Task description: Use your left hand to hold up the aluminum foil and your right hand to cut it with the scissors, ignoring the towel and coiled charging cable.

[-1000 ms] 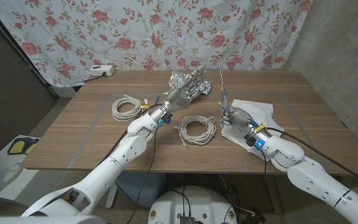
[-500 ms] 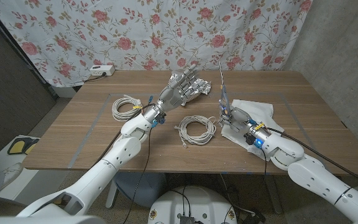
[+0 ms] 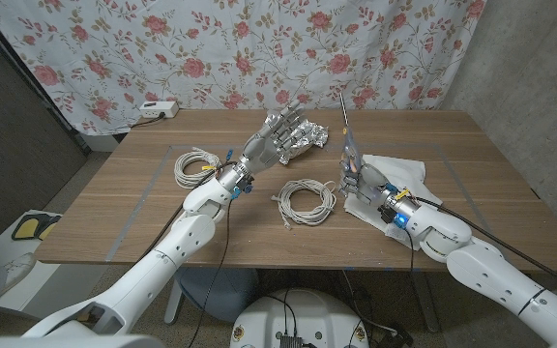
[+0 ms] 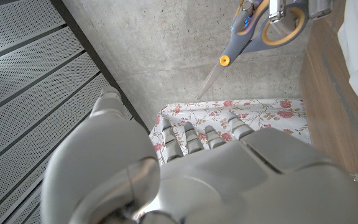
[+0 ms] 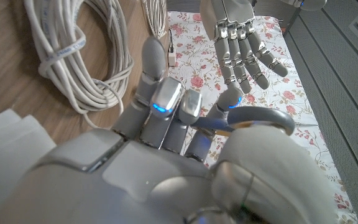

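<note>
The left hand (image 3: 277, 133) is hovering over the far middle of the desk (image 3: 133, 208), fingers spread wide and holding nothing. It is sitting just in front of the aluminum foil (image 3: 309, 137), a crumpled silver lump lying on the desk at the far centre; whether the fingertips are touching the foil cannot be told from the head view. In the right wrist view the same hand (image 5: 241, 40) is showing its fingers fanned apart, with the flowered curtain (image 5: 278, 93) behind it.

The right hand (image 3: 364, 181) is gripping the scissors (image 3: 347, 145) by their grey handles, with the blades pointing upward and slightly toward the far side. In the left wrist view the scissors (image 4: 253, 25) are showing a grey and yellow handle. This hand is standing over the near left corner of the white towel (image 3: 404, 177), which is lying on the right part of the desk.

A coiled charging cable (image 3: 306, 200) is lying between the two arms, near the middle of the desk and just left of the right hand. A second coiled cable (image 3: 193, 167) is lying further left, beside the left forearm. A white power strip (image 3: 159, 109) is sitting at the far left corner.
</note>
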{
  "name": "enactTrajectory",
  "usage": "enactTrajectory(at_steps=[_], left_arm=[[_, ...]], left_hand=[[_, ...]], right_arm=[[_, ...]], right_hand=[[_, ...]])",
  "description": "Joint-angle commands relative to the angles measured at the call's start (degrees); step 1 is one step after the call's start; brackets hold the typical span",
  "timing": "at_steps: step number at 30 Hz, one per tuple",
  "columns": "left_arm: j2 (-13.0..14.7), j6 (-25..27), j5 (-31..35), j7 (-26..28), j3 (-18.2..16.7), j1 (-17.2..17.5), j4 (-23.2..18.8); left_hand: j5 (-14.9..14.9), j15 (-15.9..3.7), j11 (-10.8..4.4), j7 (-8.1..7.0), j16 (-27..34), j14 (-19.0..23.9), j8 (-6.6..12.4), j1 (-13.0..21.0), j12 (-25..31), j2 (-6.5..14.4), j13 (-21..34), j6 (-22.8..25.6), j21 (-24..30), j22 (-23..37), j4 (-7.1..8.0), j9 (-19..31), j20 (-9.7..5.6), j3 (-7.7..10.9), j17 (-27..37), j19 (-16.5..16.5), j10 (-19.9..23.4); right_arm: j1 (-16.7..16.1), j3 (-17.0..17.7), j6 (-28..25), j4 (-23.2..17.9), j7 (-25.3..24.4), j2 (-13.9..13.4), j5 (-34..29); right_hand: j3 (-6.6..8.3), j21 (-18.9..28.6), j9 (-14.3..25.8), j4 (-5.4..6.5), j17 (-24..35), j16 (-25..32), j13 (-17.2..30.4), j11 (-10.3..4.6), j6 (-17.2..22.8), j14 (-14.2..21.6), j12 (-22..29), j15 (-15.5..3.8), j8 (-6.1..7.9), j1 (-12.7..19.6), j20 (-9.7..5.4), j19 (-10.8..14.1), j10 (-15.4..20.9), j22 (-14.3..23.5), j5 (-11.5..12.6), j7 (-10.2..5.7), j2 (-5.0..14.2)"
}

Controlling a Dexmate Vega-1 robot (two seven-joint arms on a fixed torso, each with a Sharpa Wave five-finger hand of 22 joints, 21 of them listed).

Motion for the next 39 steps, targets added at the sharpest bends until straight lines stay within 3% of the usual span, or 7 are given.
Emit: enactTrajectory(at_steps=[1, 12, 16, 22, 30, 35, 39], left_arm=[[0.93, -0.64, -0.47, 0.62, -0.78, 1.58, -1.35], [1.46, -1.02, -0.79, 0.67, -1.04, 2.47, -2.47], [1.75, -1.22, -0.92, 0.77, -1.27, 2.9, -2.87], [2.26, -1.45, -1.07, 0.73, -1.55, 3.43, -3.6], [2.75, -1.48, -1.22, 0.4, -1.67, 3.67, -3.91], [2.7, -1.31, -1.53, -0.22, -1.57, 3.39, -3.62], [2.35, -1.44, -1.55, -0.77, -1.38, 3.01, -3.04]], left_hand=[[0.28, -0.07, -0.29, -0.2, 0.36, 0.12, 0.23, -0.26, 0.39, 0.24, 0.03, 0.81, 0.44, 0.22, -0.04, 0.2, -0.24, -0.27, -0.03, 0.07, 0.39], [0.33, -0.23, -0.48, -0.25, 0.43, 0.4, 0.2, -0.34, 0.58, 0.33, -0.19, 1.35, 0.5, 0.22, -0.1, 0.19, -0.37, -0.32, -0.05, 0.26, 0.77], [0.36, -0.37, -0.47, -0.22, 0.47, 0.56, 0.27, -0.35, 0.73, 0.38, -0.3, 1.82, 0.5, 0.22, -0.15, 0.2, -0.49, -0.34, -0.06, 0.3, 1.08], [0.41, -0.55, -0.77, -0.19, 0.46, 0.72, 0.53, -0.27, 1.26, 0.55, -0.51, 3.17, 0.48, 0.21, -0.3, 0.2, -0.57, -0.32, -0.09, 0.29, 2.34], [0.45, -1.18, -1.31, -0.26, 0.63, 1.38, 0.67, -0.35, 1.77, 0.66, -0.75, 4.57, 0.47, 0.21, -0.41, 0.21, -0.66, -0.39, -0.1, 0.36, 3.62], [0.47, -1.31, -1.68, -0.25, 0.67, 1.64, 0.74, -0.37, 1.99, 0.71, -0.85, 5.22, 0.49, 0.2, -0.48, 0.21, -0.74, -0.42, -0.11, 0.46, 4.18], [0.48, -1.41, -1.8, -0.26, 0.69, 1.81, 0.76, -0.36, 2.19, 0.76, -0.92, 5.68, 0.5, 0.2, -0.53, 0.22, -0.79, -0.42, -0.11, 0.52, 4.71]], right_arm=[[-0.37, -0.24, -0.02, -2.51, -3.87, -0.73, -3.77], [-0.51, 0.03, 0.79, -5.07, -5.23, -3.48, -9.03], [-0.56, 0.63, -0.75, -7.61, -5.98, -6.49, -11.6], [-1.16, 1.24, -0.32, -8.53, -6.37, -6.84, -11.55], [-0.82, 1.12, -0.5, -8.48, -4.72, -6.44, -9.23], [-0.7, 1.27, -1.33, -8.83, -3.97, -6.92, -7.98], [-1.11, 1.97, -1.29, -10.36, -4.58, -8.65, -10.07]], right_hand=[[-5.99, 3.21, 2.36, 5.16, 0.26, 0.62, 0.21, -0.13, 4.93, 2.48, 0.41, -1.6, 12.66, -10.24, -0.99, 0.7, 2.05, 3.84, 1.41, 6.18, -1.51], [-10.62, 5.78, 1.26, 5.57, 0.39, 0.96, 0.3, 0.15, 2.65, 3.46, 0.54, -1.55, 17.89, -18.07, -0.61, 0.28, 2.27, 7.17, 3.45, 7.35, -2.88], [-11.37, 5.36, -1.68, 5.79, 0.38, 0.84, 0.28, 0.56, 1.48, 2.88, 0.39, -1.42, 16.04, -21.13, 0.01, -0.22, 1.27, 6.59, 4.05, 8.58, -4.32], [-10.57, 3.17, -25.29, 4.89, 0.35, 0.97, 0.2, 0.11, 2.28, -0.27, 0.53, -1.47, 1.16, -26.7, 0.87, -0.61, -1.78, 1.09, 7.36, 14.05, -4.33], [-10.23, 8.96, -35.41, 4.22, 0.5, 1.35, 0.22, -0.89, -7.81, 2.34, 0.88, -1.61, -11.25, -26.01, -0.21, -0.8, 0.18, 8.53, 8.45, 17.29, -2.87], [-10.25, 10.56, -42.36, 3.68, 0.49, 1.32, 0.2, -0.98, -18.36, 3.72, 0.87, -1.6, -22.07, -24.55, -0.77, -0.53, 1.32, 10.79, 8.93, 21.11, -2.89], [-10.36, 10.24, -46.58, 3.52, 0.47, 1.24, 0.17, -0.68, -24.73, 4.4, 0.63, -1.58, -28.36, -23.54, -1.26, 0.01, 1.32, 10.39, 9.04, 20.49, -3.06]])
